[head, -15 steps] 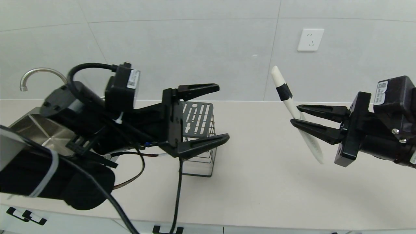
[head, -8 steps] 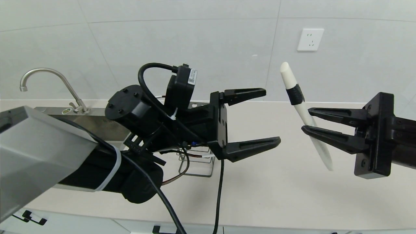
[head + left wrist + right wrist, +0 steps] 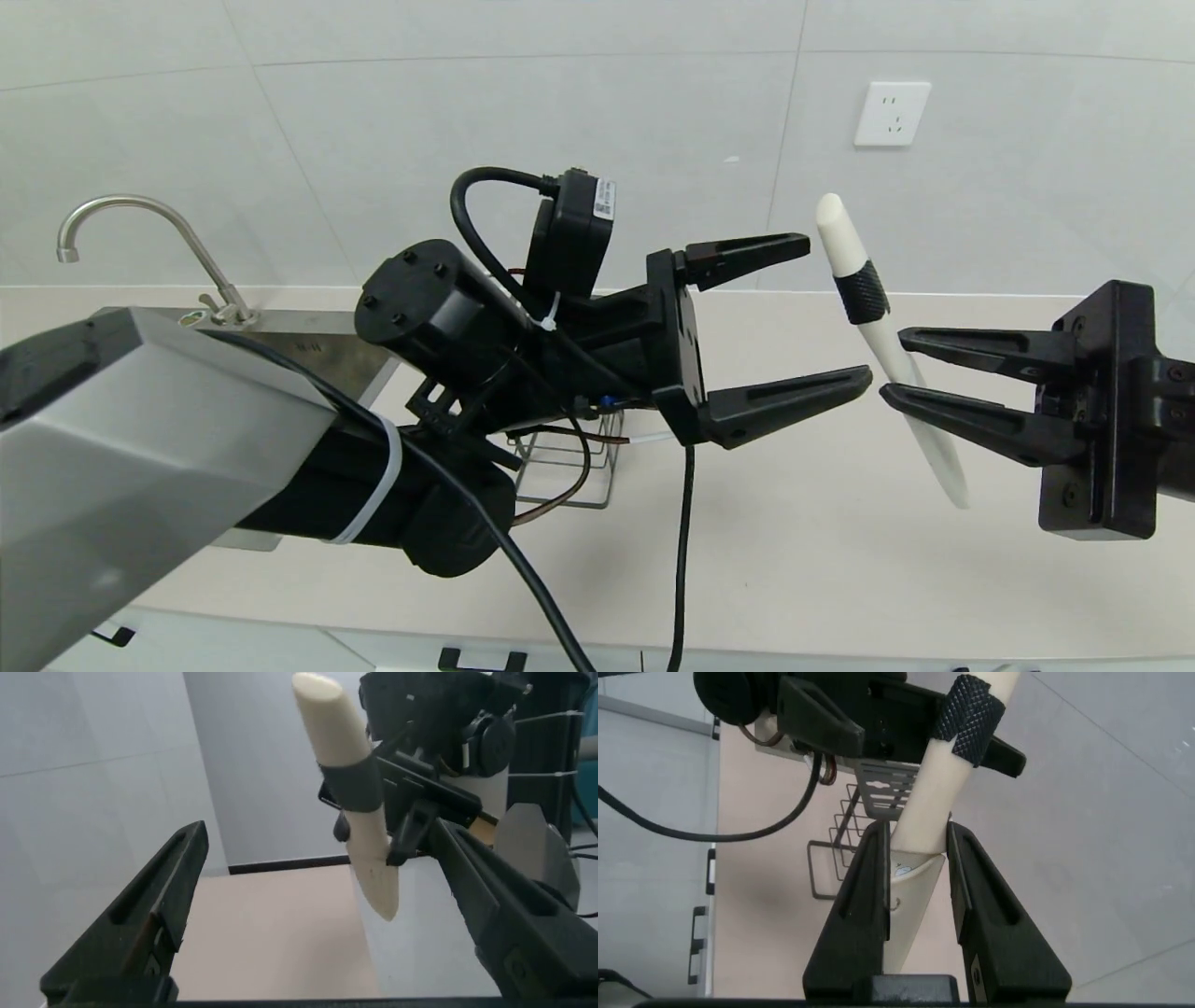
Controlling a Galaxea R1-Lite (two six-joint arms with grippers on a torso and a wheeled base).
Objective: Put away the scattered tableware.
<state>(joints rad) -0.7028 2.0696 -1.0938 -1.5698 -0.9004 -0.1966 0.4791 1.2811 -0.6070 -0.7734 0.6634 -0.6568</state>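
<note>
The white utensil (image 3: 873, 322) hangs in the air above the counter (image 3: 822, 560), right of centre. Its long axis is nearly upright, with the rounded handle end high and leaning left and the flat tip low. A black grip band rings the handle. The right gripper (image 3: 892, 364) clamps it below the band. Note that the left gripper (image 3: 837, 311) is spread wide just left of the band. The wire rack (image 3: 560, 467) stands farther left.

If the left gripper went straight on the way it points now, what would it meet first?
Most likely the white utensil held in the right gripper. The left gripper aims its open jaws at it, though depth is hard to judge.
</note>
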